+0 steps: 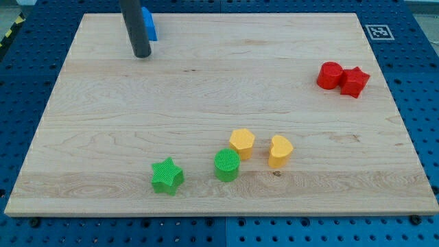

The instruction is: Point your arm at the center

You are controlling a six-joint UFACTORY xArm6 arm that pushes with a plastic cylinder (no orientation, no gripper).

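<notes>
My tip (142, 55) rests on the wooden board (206, 89) near the view's top left. The dark rod partly hides a blue block (150, 25) just behind it. A red cylinder (330, 75) and a red star (354, 81) touch each other at the view's right. A yellow hexagon (241, 143) and a yellow heart (280, 150) sit below the middle. A green cylinder (227, 165) lies just below the hexagon, and a green star (167, 176) lies to its left. My tip is far from all blocks but the blue one.
A black-and-white marker tag (378, 31) sits at the board's top right corner. A blue pegboard surface (418, 103) surrounds the board on all sides.
</notes>
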